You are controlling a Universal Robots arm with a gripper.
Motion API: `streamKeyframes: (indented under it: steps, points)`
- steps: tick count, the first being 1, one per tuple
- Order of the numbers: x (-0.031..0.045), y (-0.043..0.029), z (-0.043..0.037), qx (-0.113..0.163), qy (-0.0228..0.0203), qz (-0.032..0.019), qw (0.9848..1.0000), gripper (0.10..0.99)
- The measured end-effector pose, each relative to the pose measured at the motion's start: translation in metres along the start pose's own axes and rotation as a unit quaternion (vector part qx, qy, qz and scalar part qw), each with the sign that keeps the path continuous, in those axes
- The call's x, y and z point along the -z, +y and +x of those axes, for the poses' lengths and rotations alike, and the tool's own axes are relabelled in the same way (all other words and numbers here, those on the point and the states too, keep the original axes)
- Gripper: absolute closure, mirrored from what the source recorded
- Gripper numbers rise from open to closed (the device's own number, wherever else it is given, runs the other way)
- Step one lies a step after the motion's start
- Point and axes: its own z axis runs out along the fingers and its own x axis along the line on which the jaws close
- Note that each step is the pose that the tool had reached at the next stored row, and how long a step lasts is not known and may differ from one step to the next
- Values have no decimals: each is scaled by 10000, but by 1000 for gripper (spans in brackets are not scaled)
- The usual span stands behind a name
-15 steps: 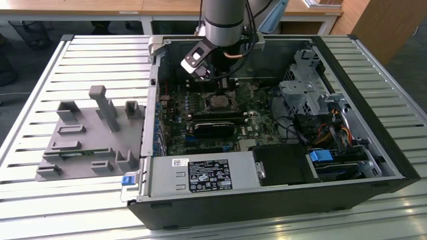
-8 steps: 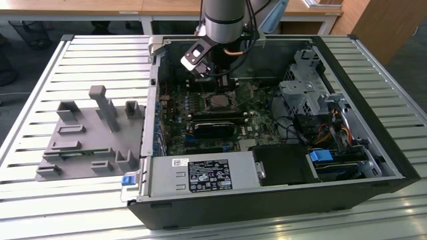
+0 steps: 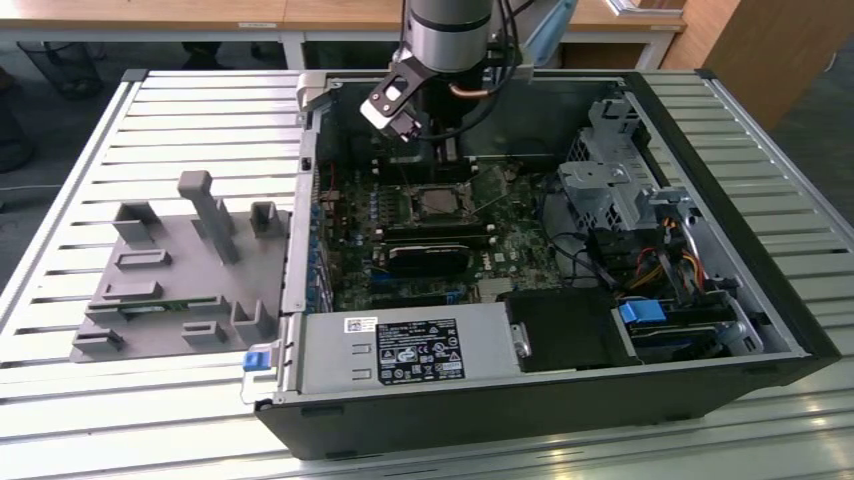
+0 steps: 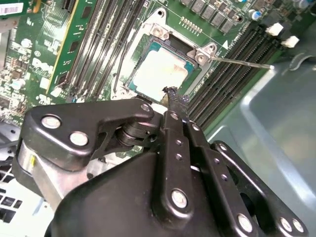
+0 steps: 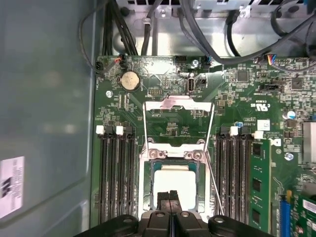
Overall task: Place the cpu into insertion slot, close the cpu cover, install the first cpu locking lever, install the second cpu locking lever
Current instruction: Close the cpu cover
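We see the cpu (image 5: 176, 178) already lying in the insertion slot (image 5: 146, 190), its pale face up and, as far as both wrist views let us judge, level inside the silver rim. The tool (image 5: 169, 197) hangs just over the chip's near edge with its 2 fingers pressed together and nothing between them; we cannot tell whether the tips touch the metal face or sit a little above it. The cpu cover (image 5: 177, 102) appears swung open past the far side of the socket, the green board showing through its window, so the chip is not clamped. 1 thin lever rod (image 4: 242, 62) juts out sideways over the memory slots (image 5: 114, 173). In the exterior view the arm (image 3: 447, 40) reaches down into the open computer case (image 3: 534, 420), which sits on the slatted table (image 3: 134, 420). In our judgement the main risk is that the chip is loose: any sideways drag from the closed tips could slide or tilt it and bend the contacts beneath it. A hard downward press on 1 edge could do the same. The free rod is a second hazard, since a finger catching it could spring it across the board. If the chip sat slightly askew, a cover brought down on it would bind.
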Motion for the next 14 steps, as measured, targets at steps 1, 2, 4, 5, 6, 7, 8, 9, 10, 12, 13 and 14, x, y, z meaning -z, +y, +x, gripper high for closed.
streamKeyframes:
  steps: [1, 2, 4, 5, 6, 7, 8, 9, 10, 12, 13, 14]
  points:
    - [28, 2, 2, 0, 0, 0, 10000, 980]
    - [59, 3, 3, 0, 2, 0, 10000, 980]
    - [117, 6, 6, 0, 4, 0, 10000, 980]
    - [134, 7, 7, 0, 4, 1, 10000, 980]
    - [141, 8, 5, 0, 4, 1, 10000, 980]
    - [142, 8, 0, 1, 5, 1, 10000, 980]
    - [142, 8, -11, 0, 5, 1, 10000, 980]
    - [144, 6, -27, 0, 4, 1, 10000, 980]
    - [145, 4, -43, 0, 4, 1, 10000, 980]
    - [147, -2, -78, 0, 4, 1, 10000, 980]
    - [148, -4, -91, 0, 4, 1, 10000, 980]
    - [148, -4, -100, 0, 5, 1, 10000, 980]
